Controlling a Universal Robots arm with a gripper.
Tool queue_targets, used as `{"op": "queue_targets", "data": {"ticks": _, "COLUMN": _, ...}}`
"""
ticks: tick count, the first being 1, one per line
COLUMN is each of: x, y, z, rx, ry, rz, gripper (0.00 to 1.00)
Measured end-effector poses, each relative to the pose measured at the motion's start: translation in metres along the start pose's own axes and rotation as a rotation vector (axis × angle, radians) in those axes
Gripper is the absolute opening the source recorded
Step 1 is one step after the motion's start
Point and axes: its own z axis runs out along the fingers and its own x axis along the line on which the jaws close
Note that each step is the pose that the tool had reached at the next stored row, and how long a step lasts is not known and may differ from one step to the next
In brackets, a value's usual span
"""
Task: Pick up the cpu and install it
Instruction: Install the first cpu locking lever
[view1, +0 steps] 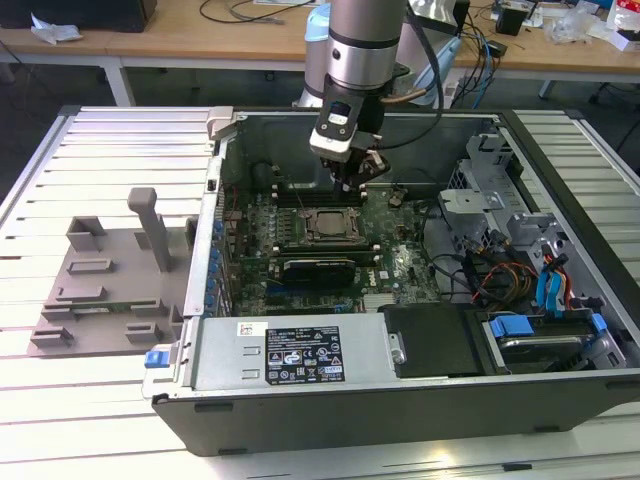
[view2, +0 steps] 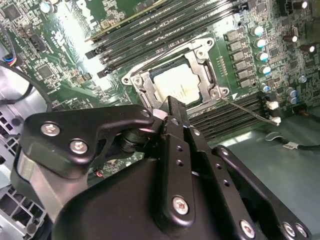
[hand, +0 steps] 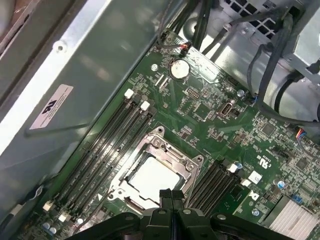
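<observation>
The open computer case (view1: 420, 330) lies on its side on the slatted desk (view1: 100, 160), its near wall toward the exterior camera. Inside, the green motherboard (view1: 400, 265) carries a metal socket frame (hand: 155, 172). The cpu (hand: 152, 177) sits in that frame (silver top up), just beyond the tips of the hand (hand: 171, 195). The hand hangs above it, fingers pressed together and holding nothing. Memory slots (hand: 112, 145) flank the frame closely on two sides.
</observation>
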Motion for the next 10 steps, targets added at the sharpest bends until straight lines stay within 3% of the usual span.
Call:
{"op": "queue_targets", "data": {"ticks": 5, "x": 0.0000, "y": 0.0001, "z": 0.0000, "rx": -0.0021, "ry": -0.0026, "rz": -0.061, "gripper": 0.11}}
{"op": "queue_targets", "data": {"ticks": 10, "x": -0.0001, "y": 0.0001, "z": 0.0000, "rx": -0.0031, "ry": -0.0040, "rz": -0.093, "gripper": 0.11}}
